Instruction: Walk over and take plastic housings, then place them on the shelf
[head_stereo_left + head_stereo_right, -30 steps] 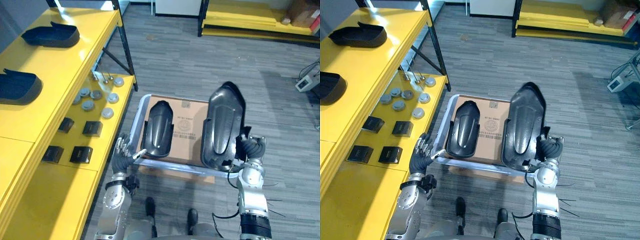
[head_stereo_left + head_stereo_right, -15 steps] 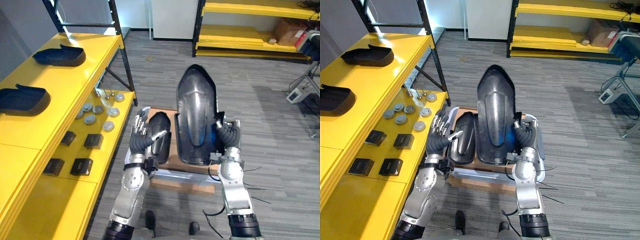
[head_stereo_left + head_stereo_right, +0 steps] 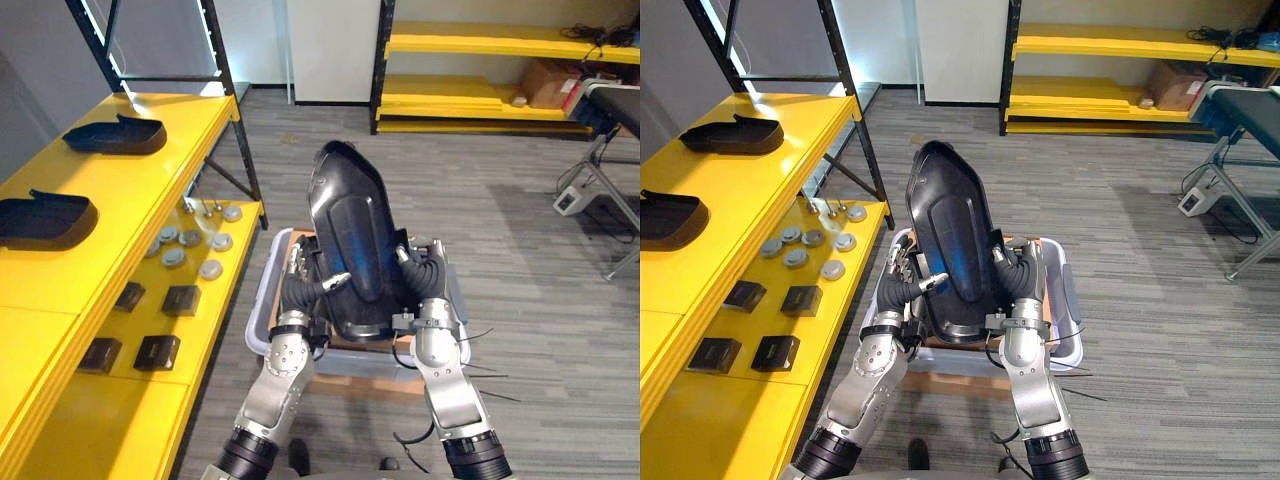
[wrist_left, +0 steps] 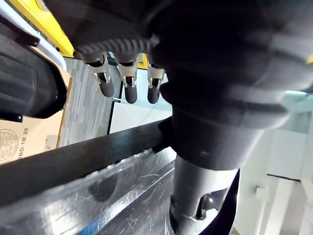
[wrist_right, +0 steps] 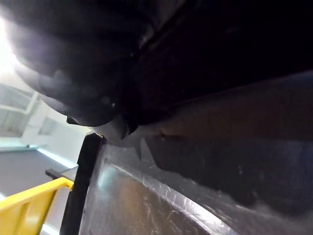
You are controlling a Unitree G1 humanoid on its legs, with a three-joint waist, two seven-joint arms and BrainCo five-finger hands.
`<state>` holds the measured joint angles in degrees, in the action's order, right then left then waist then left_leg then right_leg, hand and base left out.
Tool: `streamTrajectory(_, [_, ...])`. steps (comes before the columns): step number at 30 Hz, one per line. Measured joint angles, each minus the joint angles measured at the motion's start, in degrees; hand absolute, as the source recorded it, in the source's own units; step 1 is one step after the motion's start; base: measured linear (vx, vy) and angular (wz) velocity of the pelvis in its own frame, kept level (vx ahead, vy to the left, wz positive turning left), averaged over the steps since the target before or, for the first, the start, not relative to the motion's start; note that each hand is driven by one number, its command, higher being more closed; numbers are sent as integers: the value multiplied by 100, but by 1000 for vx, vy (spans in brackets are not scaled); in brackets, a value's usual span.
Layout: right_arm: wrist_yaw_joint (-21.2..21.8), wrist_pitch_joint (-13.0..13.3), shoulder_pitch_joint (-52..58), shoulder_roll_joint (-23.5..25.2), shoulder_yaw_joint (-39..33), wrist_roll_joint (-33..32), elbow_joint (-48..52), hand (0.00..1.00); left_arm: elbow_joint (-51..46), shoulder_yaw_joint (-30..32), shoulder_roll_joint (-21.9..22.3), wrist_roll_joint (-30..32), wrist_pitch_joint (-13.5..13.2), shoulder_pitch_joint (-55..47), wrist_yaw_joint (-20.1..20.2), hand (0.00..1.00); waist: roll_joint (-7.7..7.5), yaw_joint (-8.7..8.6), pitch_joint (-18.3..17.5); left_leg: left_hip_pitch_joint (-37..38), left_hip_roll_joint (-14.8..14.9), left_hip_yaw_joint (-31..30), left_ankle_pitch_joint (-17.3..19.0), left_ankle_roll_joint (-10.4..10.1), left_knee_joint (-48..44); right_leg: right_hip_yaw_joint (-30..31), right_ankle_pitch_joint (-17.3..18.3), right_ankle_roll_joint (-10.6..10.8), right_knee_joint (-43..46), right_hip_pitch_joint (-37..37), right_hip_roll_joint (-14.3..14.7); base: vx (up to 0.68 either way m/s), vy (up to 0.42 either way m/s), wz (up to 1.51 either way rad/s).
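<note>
A large black plastic housing (image 3: 350,240) stands upright above a grey tote (image 3: 260,310), gripped between the robot's two hands. The right hand (image 3: 428,285) curls round its right edge. The left hand (image 3: 300,290) braces the opposite side, fingers straight and thumb laid across the front. On the yellow shelf (image 3: 150,170) to the robot's left lie a far housing (image 3: 115,135) and a near housing (image 3: 40,218).

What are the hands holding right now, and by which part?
One large black plastic housing, upright over the crate. The right hand grips its lower right edge; the left hand braces the lower left edge, thumb on the front.
</note>
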<state>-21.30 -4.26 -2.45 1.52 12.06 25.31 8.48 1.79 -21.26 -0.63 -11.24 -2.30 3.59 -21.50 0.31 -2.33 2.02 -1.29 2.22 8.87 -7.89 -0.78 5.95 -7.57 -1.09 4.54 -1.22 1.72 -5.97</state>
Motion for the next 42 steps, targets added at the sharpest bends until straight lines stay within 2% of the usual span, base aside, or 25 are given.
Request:
streamTrajectory(1, [0, 0, 3, -20, 12, -1, 0, 100, 1, -28, -10, -47, 0, 0, 1, 100, 0, 2, -6, 1, 0, 0, 0, 0, 0, 0, 0, 0, 1, 0, 0, 0, 0, 0])
streamTrajectory(2, [0, 0, 3, -59, 38, -5, 0, 0, 1, -75, -30, -104, 0, 0, 12, 100, 0, 6, -16, 2, -2, 0, 3, -5, 0, 0, -2, 0, 2, 1, -1, 0, 0, 0])
streamTrajectory(6, [12, 74, 5, -187, 213, -270, 10, 0, 3, -59, -86, -387, -1, 0, 13, 100, 0, 2, -47, 3, -6, 0, 20, -29, 0, 7, -6, -6, 1, 0, -6, 0, 0, 0])
streamTrajectory(12, [289, 429, 23, -253, 460, -736, 225, 0, -8, 80, -147, -437, -9, -3, 24, 100, -6, 6, -98, 8, -10, -3, 20, -29, 1, 4, 11, -33, 0, 0, -9, 0, 0, 0])
streamTrajectory(17, [679, 789, 23, -346, 417, -1217, 225, 0, -48, 238, -196, -242, 4, -29, 159, 100, -10, 14, -184, 10, -15, -10, 20, -29, 1, -7, 12, -33, 8, 5, -15, 0, 0, 0])
streamTrajectory(22, [1230, 921, 23, -782, 131, -1641, 542, 0, -464, 566, -164, 264, 26, -245, 370, 100, -10, 14, -183, 12, -15, -24, 20, -29, 2, -18, 14, -35, 18, 12, -15, 0, 0, 0])
streamTrajectory(25, [1398, 1089, 21, -867, -480, -2173, 894, 0, -531, 724, -136, 317, 31, -399, 468, 100, -10, 25, -183, 13, -15, -35, 20, -29, 3, -31, 16, -33, 27, 16, -15, 0, 0, 0])
streamTrajectory(26, [1402, 1226, 21, -867, -921, -2474, 1053, 0, -588, 872, -101, 350, 31, -558, 520, 100, -10, 18, -183, 14, -17, -35, 20, -29, 3, -30, 22, -26, 30, 16, -17, 0, 0, 0])
streamTrajectory(27, [1402, 1234, 21, -867, -941, -2496, 1059, 0, -588, 874, -100, 350, 31, -562, 521, 100, -10, 18, -183, 14, -17, -35, 20, -29, 3, -30, 22, -26, 29, 16, -17, 0, 0, 0])
streamTrajectory(29, [1356, 1474, 33, -860, -1808, -3010, 1120, 0, -602, 1142, -56, 348, 32, -820, 523, 100, -10, 9, -184, 13, -18, -37, 20, -29, 3, -32, 44, 6, 28, 16, -17, 0, 0, 0])
streamTrajectory(32, [1116, 1570, 255, -847, -2868, -3566, 1028, 0, -881, 1385, -45, 334, 34, -1180, 526, 100, -11, 8, -184, -4, -23, -68, 21, -30, 4, -63, 49, 12, 12, 22, -20, 0, 0, 4])
streamTrajectory(34, [1035, 1663, 472, -843, -3292, -3755, 790, 0, -1033, 1517, -15, 296, 33, -1314, 524, 100, -11, 3, -184, -17, -26, -90, 21, -30, 4, -95, 52, 15, 1, 27, -22, 2, 0, 8])
streamTrajectory(37, [940, 1662, 993, -862, -3863, -4036, -288, 0, -1322, 1792, -4, 288, -33, -1543, 527, 100, -9, -13, -185, -49, -26, -108, 20, -30, 4, -159, 64, 13, -4, 27, -21, 15, 0, 9])
streamTrajectory(39, [933, 1557, 1258, -876, -4021, -4171, -1194, 0, -1483, 1876, -7, 281, -84, -1688, 527, 100, -1, -10, -190, -59, -24, -119, 20, -30, 4, -176, 73, 8, -5, 27, -18, 24, -4, 7])
streamTrajectory(42, [1184, 1239, 1514, -877, -4133, -4581, -2882, 0, -1648, 1962, -5, 155, -212, -1909, 618, 100, 15, -4, -197, -84, -26, -194, 20, -30, 4, -223, 79, 6, -1, 31, -17, 28, -7, 11])
